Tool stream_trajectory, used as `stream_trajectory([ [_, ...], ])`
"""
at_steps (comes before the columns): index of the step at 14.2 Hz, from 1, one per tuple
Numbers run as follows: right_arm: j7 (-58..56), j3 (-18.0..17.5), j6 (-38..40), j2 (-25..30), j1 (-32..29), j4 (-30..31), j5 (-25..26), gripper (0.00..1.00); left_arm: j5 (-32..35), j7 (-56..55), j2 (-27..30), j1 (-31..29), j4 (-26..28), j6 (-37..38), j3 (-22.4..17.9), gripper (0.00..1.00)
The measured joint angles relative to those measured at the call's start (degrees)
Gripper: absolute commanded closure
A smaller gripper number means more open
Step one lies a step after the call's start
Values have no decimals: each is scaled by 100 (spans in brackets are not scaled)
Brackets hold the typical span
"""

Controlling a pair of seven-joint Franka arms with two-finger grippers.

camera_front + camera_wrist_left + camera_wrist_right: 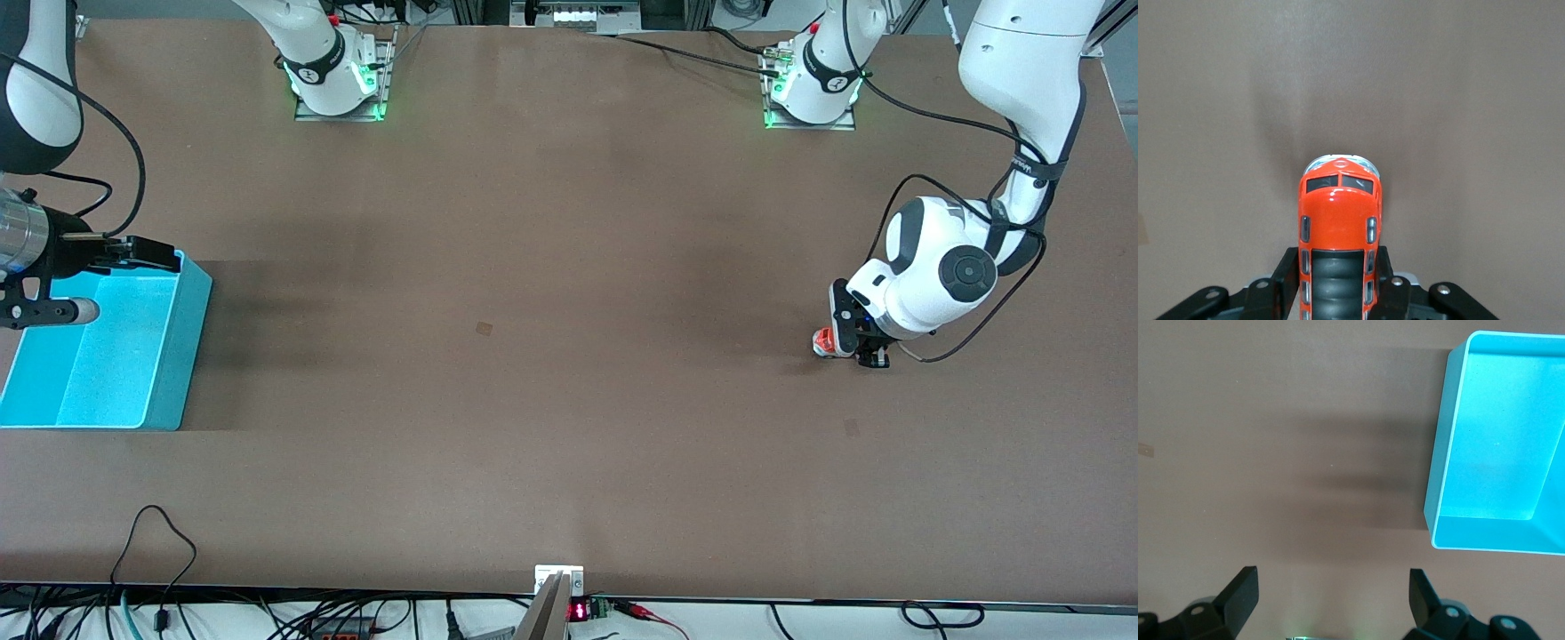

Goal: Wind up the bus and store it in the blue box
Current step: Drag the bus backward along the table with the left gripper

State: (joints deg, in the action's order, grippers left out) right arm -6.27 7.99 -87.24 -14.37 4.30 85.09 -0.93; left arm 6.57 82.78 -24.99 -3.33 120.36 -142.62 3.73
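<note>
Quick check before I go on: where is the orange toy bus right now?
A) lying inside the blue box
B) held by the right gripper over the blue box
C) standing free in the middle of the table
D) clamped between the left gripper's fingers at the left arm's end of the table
D: the left gripper is shut on the bus, its black fingers pressing both sides, while the blue box holds nothing.

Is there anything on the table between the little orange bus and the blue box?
No. In the front view, only bare brown table lies between the bus and the blue box.
</note>
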Motion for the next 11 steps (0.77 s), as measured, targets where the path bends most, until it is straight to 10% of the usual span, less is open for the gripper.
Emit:
stream_trajectory([
  [11, 0, 0, 9, 2, 2, -1, 0, 0, 0, 1590, -256, -1625, -407, 0, -26, 63],
])
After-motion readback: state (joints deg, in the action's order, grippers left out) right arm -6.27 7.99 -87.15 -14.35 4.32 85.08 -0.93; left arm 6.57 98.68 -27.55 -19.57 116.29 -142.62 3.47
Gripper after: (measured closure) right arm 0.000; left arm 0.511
